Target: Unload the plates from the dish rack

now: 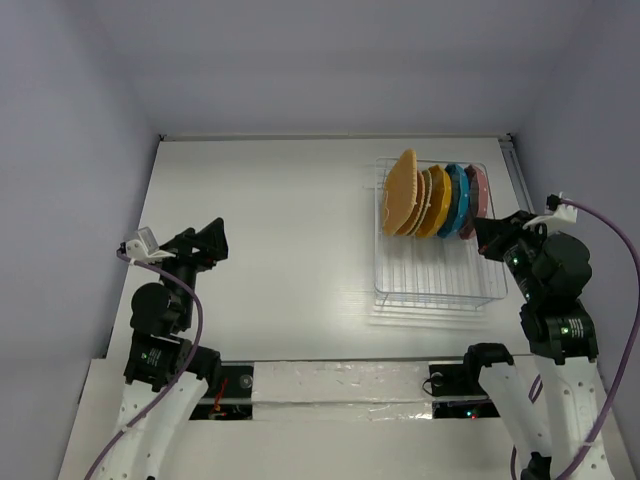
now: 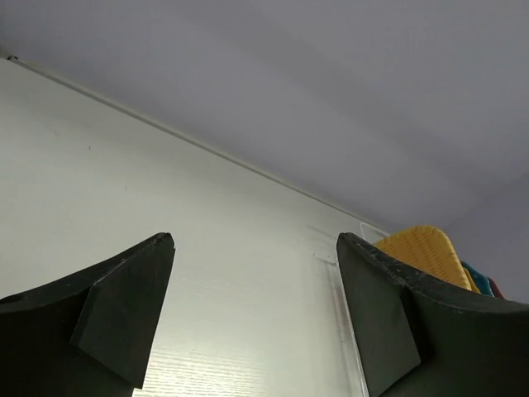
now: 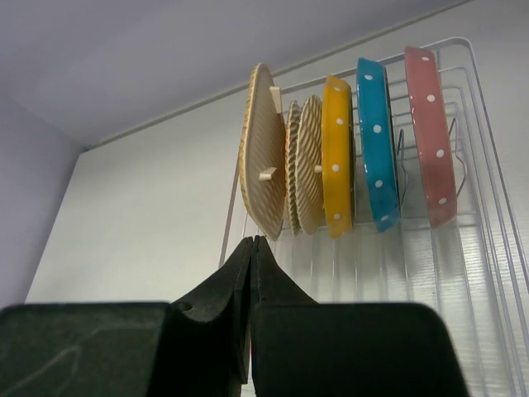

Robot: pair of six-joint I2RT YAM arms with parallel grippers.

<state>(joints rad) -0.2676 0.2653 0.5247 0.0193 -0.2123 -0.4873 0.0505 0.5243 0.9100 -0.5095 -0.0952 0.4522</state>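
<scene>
Top external view shows the clear dish rack (image 1: 435,260) on the right side of the desk (image 1: 270,230), just ahead of the right arm (image 1: 545,275). All the plates stand on edge in a row across its far end: a tan woven plate (image 1: 401,190) on the left, then at least one striped woven plate, a dotted yellow plate (image 1: 438,200), a blue plate (image 1: 457,198) and a pink plate (image 1: 477,198) on the right. The right jaws are pressed fully together, holding nothing, and sit close beside the pink plate. The left jaws are spread wide and empty, well apart from the rack. Nothing looks unloaded yet, so the first pick is likely the step in hand. The right jaws should open first, straddle one plate's upper rim, pinch firmly and lift straight up so that neighbouring plates are not dragged. The rack's transparent ribs are hard to trace, so slot positions are uncertain. From the right wrist, a striped woven plate (image 3: 307,165) partly hides behind the tan one, and I cannot tell whether one or two plates stand there. The left wrist view catches only the woven plate's top and the edges of a few others.
</scene>
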